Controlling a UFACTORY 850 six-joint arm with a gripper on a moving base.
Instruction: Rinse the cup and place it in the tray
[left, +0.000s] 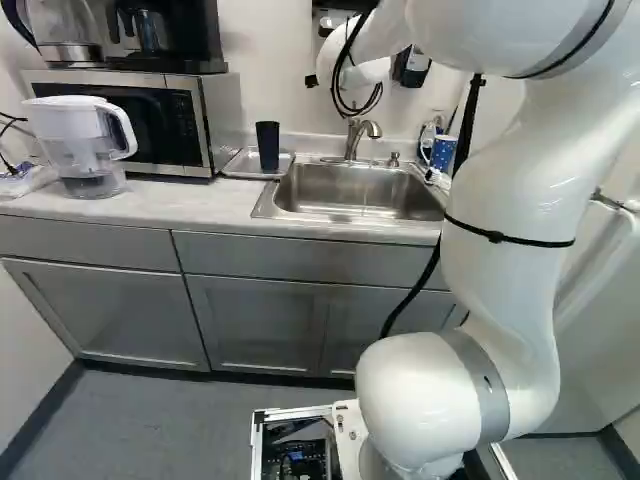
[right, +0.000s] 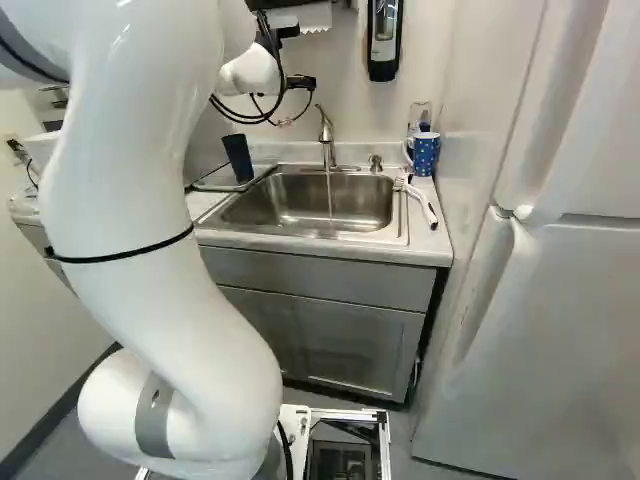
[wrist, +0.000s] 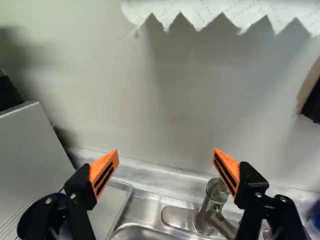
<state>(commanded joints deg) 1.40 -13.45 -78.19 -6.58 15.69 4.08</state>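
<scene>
Cup (left: 268, 146) is standing on the tray (left: 240, 166); we are holding the tool (wrist: 165, 151) released, risking bumping the faucet (wrist: 215, 200) if descending misaligned.

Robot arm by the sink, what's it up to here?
The arm isn't handling anything: its fingers stand open with nothing between them. The dark cup stands on the tray beside the sink, so it looks placed. A thin stream of water runs from the faucet.
</scene>
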